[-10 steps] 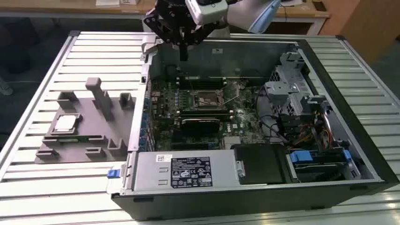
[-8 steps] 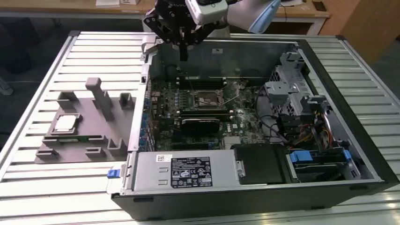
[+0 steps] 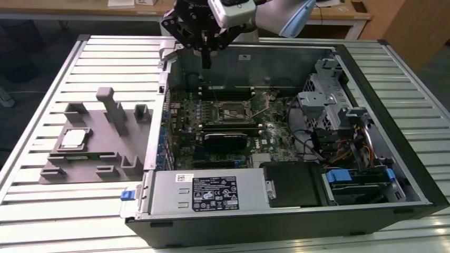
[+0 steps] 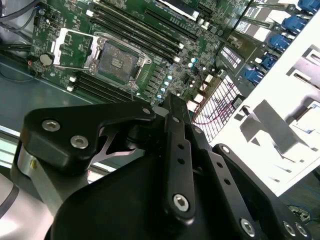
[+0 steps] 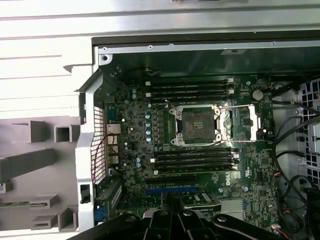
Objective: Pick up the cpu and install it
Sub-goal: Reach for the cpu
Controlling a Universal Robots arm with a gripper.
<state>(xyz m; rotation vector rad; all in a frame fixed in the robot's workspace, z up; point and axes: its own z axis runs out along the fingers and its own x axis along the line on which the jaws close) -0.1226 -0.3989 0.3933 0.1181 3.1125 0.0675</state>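
- Presently hovering with the gripper [image 3: 206, 62] pinched fully closed on nothing, pointing down over the far wall of the computer case [image 3: 281, 224].
- Spotting the cpu [image 3: 74, 138] well apart from the gripper, lower and off to one side, outside the case. Lying flat in a grey holder [image 3: 70, 176], silvery lid up.
- Judging the cpu as light, thin and stiff, probably slick across the metal lid and delicate on the hidden underside.
- Reckoning the safest hold as two opposite edges of the rim, squeezing gently and keeping off the flat faces.
- Seeing the socket [image 5: 196, 125] below and a little ahead of the gripper, inside the case, with its frame swung open and its bed bare on the green motherboard [image 5: 135, 150].
- Resting case and holder alike on a slatted metal table [image 3: 42, 84] — pale, ribbed, level.
- Noting wooden desks [image 3: 70, 8] beyond the gripper, behind the table.
- Crowding the socket with memory slots [image 5: 192, 87], cables [image 5: 295, 150] and a drive cage [image 3: 323, 100] — tight room for fingers.
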